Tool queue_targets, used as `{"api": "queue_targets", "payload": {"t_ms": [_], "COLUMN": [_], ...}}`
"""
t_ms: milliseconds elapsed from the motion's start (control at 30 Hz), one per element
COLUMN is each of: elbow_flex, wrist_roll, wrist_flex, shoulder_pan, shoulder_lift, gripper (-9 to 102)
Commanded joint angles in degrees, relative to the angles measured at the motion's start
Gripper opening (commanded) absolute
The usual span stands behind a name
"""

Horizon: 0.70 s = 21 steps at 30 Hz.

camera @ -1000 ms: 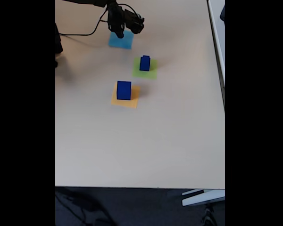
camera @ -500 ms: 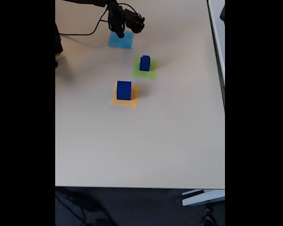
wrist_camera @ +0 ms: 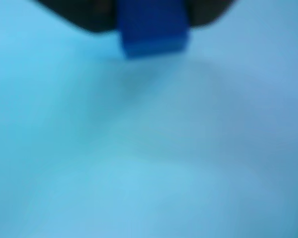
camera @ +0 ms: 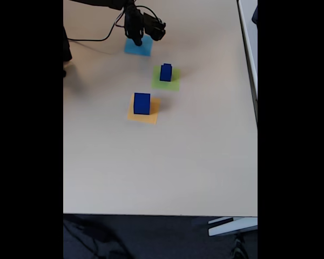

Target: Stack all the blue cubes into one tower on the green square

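In the wrist view we look down on the light-blue paper square point(wrist_camera: 149, 148), blurred and very close; a small blue cube point(wrist_camera: 152, 29) sits at the top edge between two dark finger shapes, so we judge the fingers clenched on it, or at least flanking it tightly; the blur keeps us from being sure of contact. To do this step well we would confirm a firm, centred hold before lifting, raise the cube straight up clear of the paper, and keep it level.

In the fixed view the gripper point(camera: 137, 39) hangs over the light-blue square point(camera: 143, 48), with the small cube hidden between the fingers; a medium blue cube point(camera: 166, 72) stands on the green square point(camera: 167, 81), below and to the right of the fingertips; the largest blue cube point(camera: 142, 103) rests on the orange-yellow square point(camera: 151, 114), further below them. We judge the carry should end squarely above the medium cube.

We can read no brand, label or writing in either view.
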Motion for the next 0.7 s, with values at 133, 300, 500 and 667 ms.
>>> {"api": "queue_targets", "payload": {"t_ms": [133, 300, 500, 667], "elbow_flex": [-4.83, -5.27, -5.45, -5.54], "wrist_roll": [-2.29, -2.46, -1.67, -1.67], "wrist_flex": [1.76, 2.29, 2.29, 2.29], "shoulder_pan": [1.05, 1.05, 0.53, 0.44], "shoulder_lift": [0.0, 0.0, -0.35, -0.7], "gripper": [4, 4, 5, 5]}}
